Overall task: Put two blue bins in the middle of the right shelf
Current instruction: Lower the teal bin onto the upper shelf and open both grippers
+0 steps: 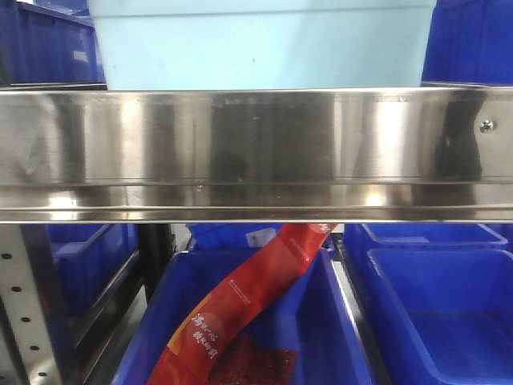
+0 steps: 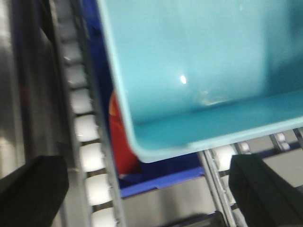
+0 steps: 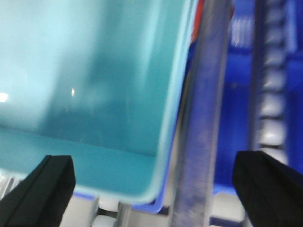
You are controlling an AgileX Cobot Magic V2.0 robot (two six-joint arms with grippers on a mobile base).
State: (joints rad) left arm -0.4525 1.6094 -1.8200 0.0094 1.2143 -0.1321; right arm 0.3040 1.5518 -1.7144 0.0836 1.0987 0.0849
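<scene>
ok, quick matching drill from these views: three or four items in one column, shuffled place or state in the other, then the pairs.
Items:
1. pale turquoise plastic bin
2. red printed snack packet
3. polished steel shelf rail
4. left gripper

Descriptions:
A. jaws spread wide
B. runs across the front view
C. sits above the rail
D. leans inside a dark blue plastic bin

Pairs: 1-C, 2-D, 3-B, 4-A
</scene>
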